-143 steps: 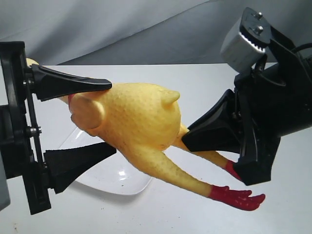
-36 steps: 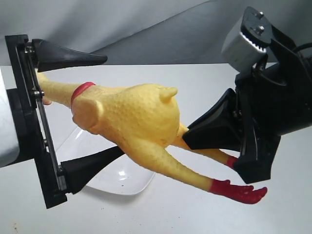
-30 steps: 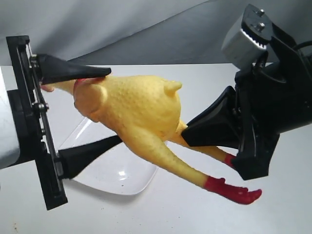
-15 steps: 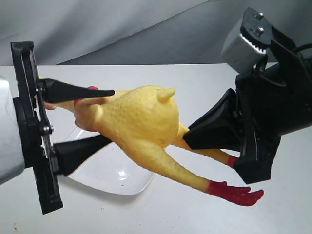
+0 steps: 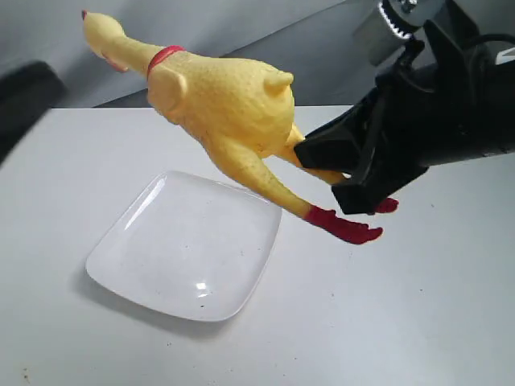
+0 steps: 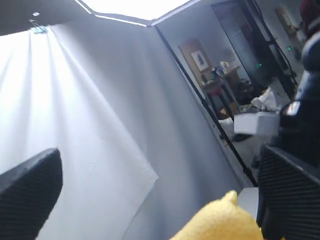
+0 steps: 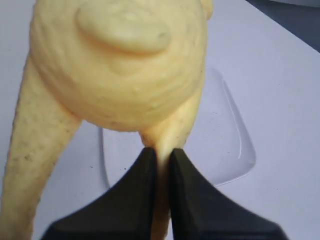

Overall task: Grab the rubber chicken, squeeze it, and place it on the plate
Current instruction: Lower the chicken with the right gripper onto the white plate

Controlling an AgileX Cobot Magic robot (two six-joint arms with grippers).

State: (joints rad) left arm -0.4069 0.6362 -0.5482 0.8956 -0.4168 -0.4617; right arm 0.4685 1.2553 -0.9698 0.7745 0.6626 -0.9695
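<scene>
The yellow rubber chicken (image 5: 229, 100) hangs in the air above the white square plate (image 5: 161, 265), its head and red neck band pointing up and to the left. My right gripper (image 5: 318, 161) is shut on one of its legs; the other leg dangles with its red foot (image 5: 346, 227) over the table. In the right wrist view the two black fingers (image 7: 145, 170) pinch the thin leg under the chicken's body (image 7: 120, 65), with the plate (image 7: 230, 135) below. My left gripper (image 6: 159, 165) is wide open and pulled back, with only a bit of the chicken (image 6: 220, 225) showing low between its fingers.
The plate lies on a white table (image 5: 418, 305); a grey cloth backdrop (image 5: 241, 40) hangs behind. A dark blurred shape (image 5: 20, 100) sits at the left edge of the exterior view.
The left gripper has let go of the chicken's neck end and drawn away to the left. The right arm has shifted the chicken a little, its head now tilted upward.
</scene>
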